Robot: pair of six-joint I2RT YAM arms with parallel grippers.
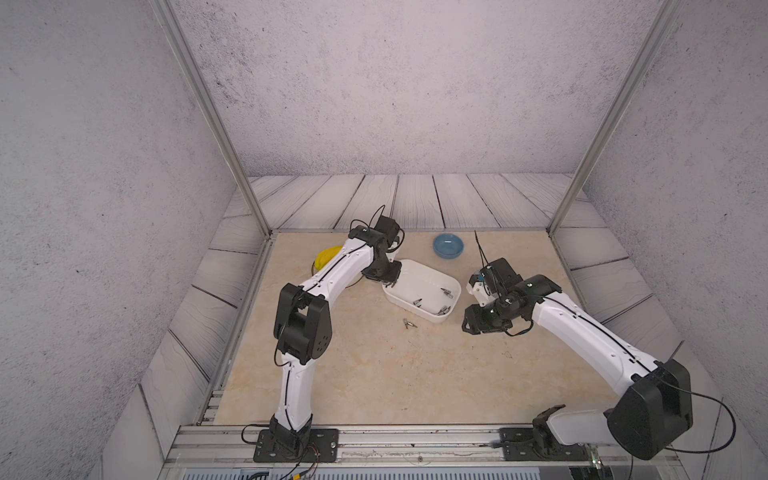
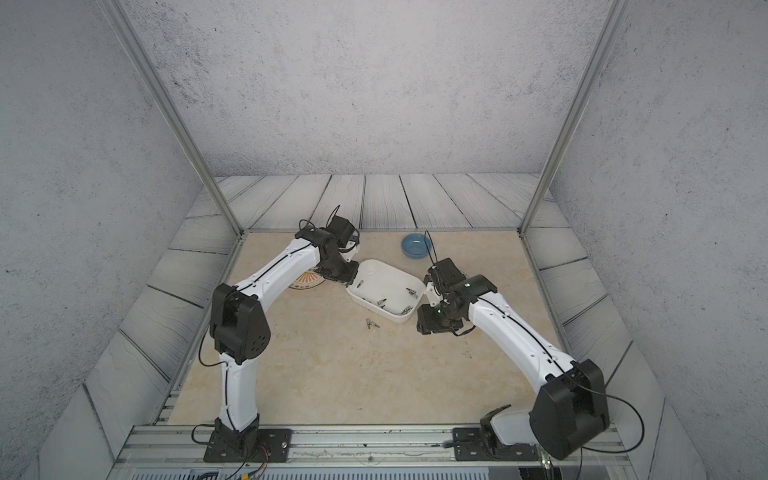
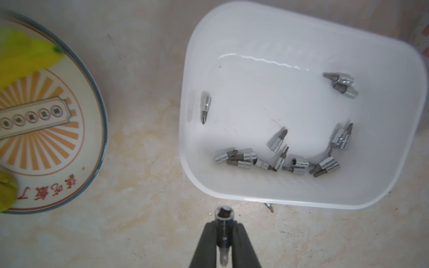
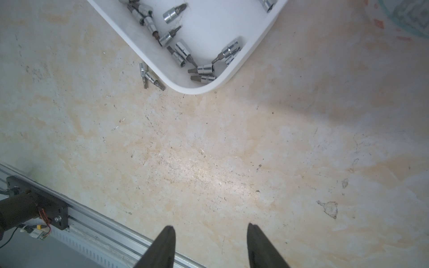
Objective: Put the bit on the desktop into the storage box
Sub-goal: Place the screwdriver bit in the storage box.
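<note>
L arm: left fingers point(image 3: 206, 246) clamped on one bit point(image 3: 224, 228), pinched across its chrome shank. Socket end pokes out past the tips, driver tip points back btw the fingers. In the wrist view this bit sits just short of the storage box point(image 3: 185, 143) rim, over bare surface point(image 3: 144, 139), not over the box interior. In both top views the left fingers are at the box's far-left corner, next to the patterned bowl point(image 3: 88, 130) w/ sth yellow in it.

R arm: right fingers point(image 4: 162, 248) apart, nothing btw them, hanging above the surface near the box's right end, touching nothing.

Two loose bits point(image 4: 151, 77) lie on the surface, touching each other, just beside the box's near wall and outside it. They are well apart from both sets of fingers.

Pile of bits point(image 3: 278, 160) lies inside the box, mostly along one wall; one lone bit point(image 3: 205, 109) lies by the left end wall. Blue bowl point(image 1: 448, 245) sits behind the box, apart from it.
</note>
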